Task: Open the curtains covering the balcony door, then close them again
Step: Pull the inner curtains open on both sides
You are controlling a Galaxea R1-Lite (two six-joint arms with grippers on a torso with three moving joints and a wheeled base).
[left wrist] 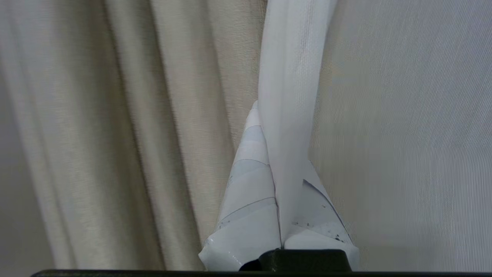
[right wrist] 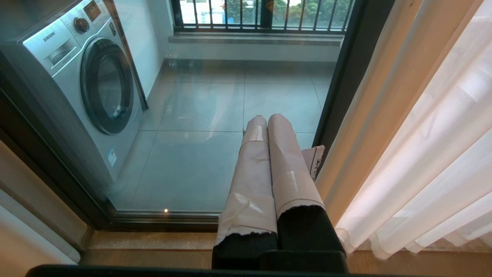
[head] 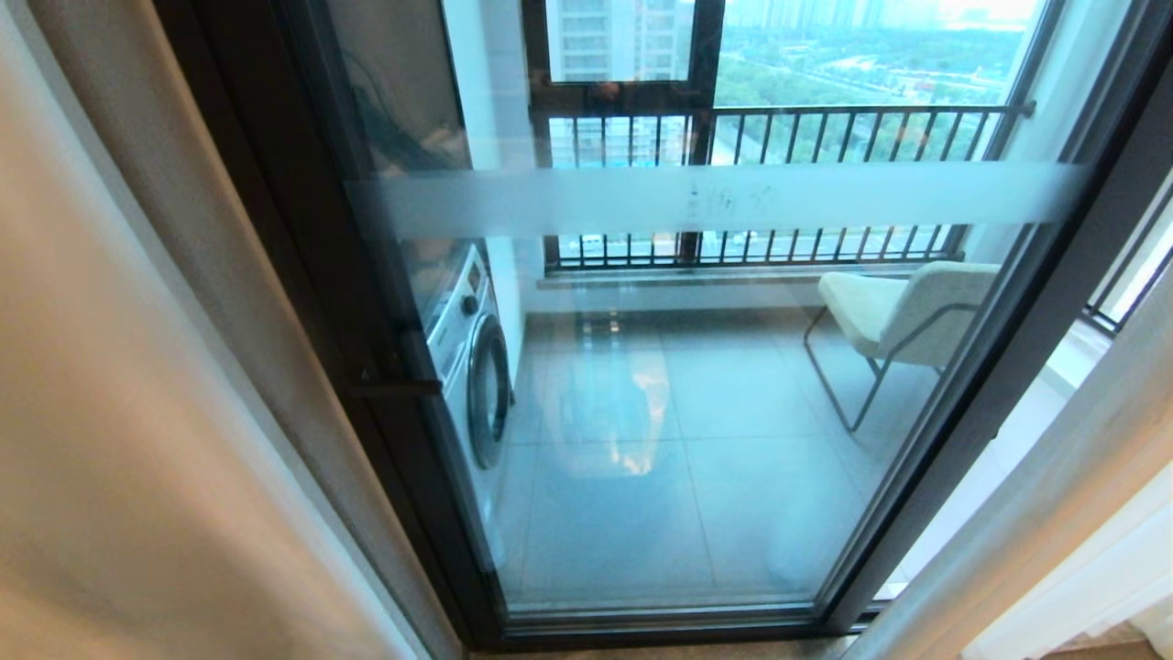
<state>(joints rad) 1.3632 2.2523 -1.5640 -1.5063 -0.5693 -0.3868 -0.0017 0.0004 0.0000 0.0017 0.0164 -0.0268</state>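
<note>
Centrally, the door (head: 696, 385) stands uncovered, curtains (head: 137, 412) drawn to both sides. Left gripper (left wrist: 275, 111) pinches a white curtain fold beside the tan drape (left wrist: 153, 115). Right gripper (right wrist: 269, 123), fingers pressed together and empty, points at the glass near the washer (right wrist: 88, 80).

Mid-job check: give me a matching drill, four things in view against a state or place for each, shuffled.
Things:
1. left gripper
2. right gripper
3. door
4. washer

States:
A. behind the glass, on the balcony's left
B. shut on a sheer curtain fold
C. uncovered, curtains drawn to both sides
D. shut, holding nothing

Pairs: 1-B, 2-D, 3-C, 4-A
</note>
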